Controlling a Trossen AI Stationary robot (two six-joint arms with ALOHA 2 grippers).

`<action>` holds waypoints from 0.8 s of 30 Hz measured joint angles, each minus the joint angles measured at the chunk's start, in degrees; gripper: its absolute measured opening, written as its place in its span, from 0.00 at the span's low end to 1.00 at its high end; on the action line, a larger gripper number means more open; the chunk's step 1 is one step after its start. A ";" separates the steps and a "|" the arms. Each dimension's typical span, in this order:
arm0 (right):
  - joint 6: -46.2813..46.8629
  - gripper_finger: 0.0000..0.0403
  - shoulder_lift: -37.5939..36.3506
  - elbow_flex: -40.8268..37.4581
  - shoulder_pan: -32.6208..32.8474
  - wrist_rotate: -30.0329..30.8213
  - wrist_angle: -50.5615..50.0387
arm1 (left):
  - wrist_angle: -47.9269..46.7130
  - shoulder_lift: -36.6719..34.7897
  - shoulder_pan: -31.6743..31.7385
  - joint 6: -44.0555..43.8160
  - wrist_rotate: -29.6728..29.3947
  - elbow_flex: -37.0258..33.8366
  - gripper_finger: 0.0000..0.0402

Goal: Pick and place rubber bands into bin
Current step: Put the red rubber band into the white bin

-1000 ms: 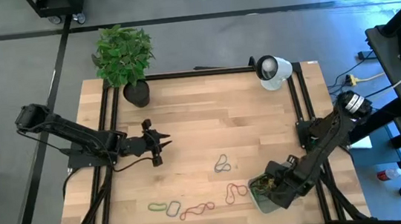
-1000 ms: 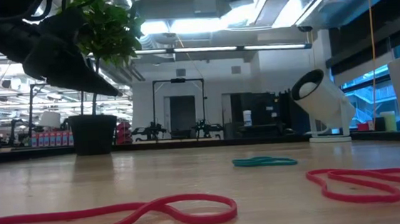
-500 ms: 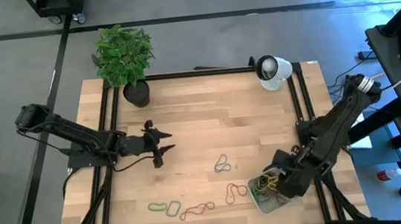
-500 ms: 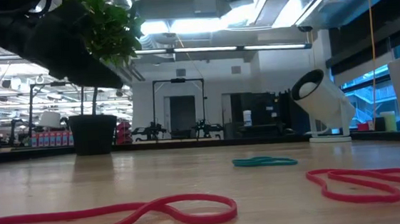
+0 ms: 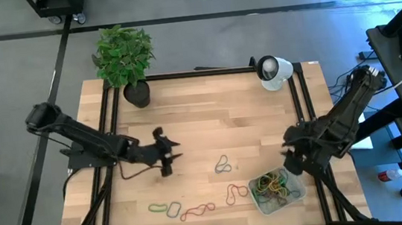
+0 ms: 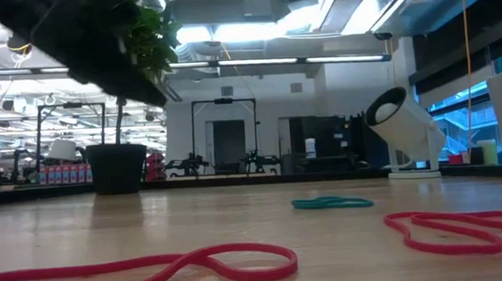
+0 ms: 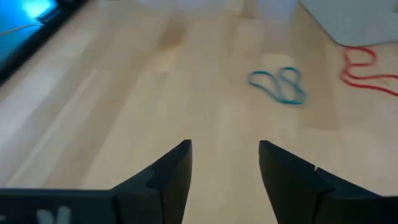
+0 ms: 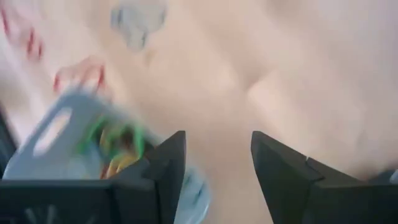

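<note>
- the left gripper (image 5: 169,155) hangs over the middle of the wooden table (image 5: 200,105), its two dark fingers (image 7: 177,171) spread wide with nothing between them.
- past those fingers lies a teal rubber band (image 7: 278,85), twisted into a figure eight, flat on the wood and well apart from the fingertips.
- the right gripper (image 5: 289,157) sits above the table just beside the bin (image 5: 278,190); its fingers (image 8: 171,162) stand wide apart and hold nothing.
- the bin rests near the front right corner of the table, with a tangle of green, yellow and orange bands (image 5: 272,184) inside it.
- loose on the table: a red band (image 5: 235,193) touching or just beside the bin's left edge, a second red band (image 5: 197,212) farther left, and a green band (image 5: 164,207) beyond that.
- a potted plant (image 5: 126,59) stands at the back left corner, a white round device (image 5: 273,71) at the back right.
</note>
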 joint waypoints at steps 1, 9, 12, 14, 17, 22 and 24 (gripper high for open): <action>-0.08 0.45 -0.45 0.00 0.00 3.63 -0.51 | -0.85 2.22 -0.56 -0.04 0.61 1.95 0.44; 0.39 0.40 1.12 0.00 -0.02 33.94 -0.59 | -10.67 20.84 -5.15 0.13 8.76 20.16 0.41; 0.39 0.39 3.40 0.00 -0.02 38.13 -0.48 | -14.61 26.93 -6.93 0.11 10.06 26.59 0.39; 0.39 0.39 5.20 0.00 -0.25 39.44 0.17 | -16.36 30.72 -8.07 0.02 10.72 30.70 0.38; 0.39 0.39 7.69 0.00 -0.83 38.85 0.91 | -16.79 35.99 -9.70 0.09 12.19 36.35 0.37; 0.40 0.39 11.30 0.00 -1.31 35.77 2.27 | -19.38 43.35 -11.35 0.17 14.35 44.05 0.35; 0.42 0.40 12.54 0.00 -1.31 35.15 3.55 | -21.72 45.84 -11.78 0.17 14.70 46.35 0.35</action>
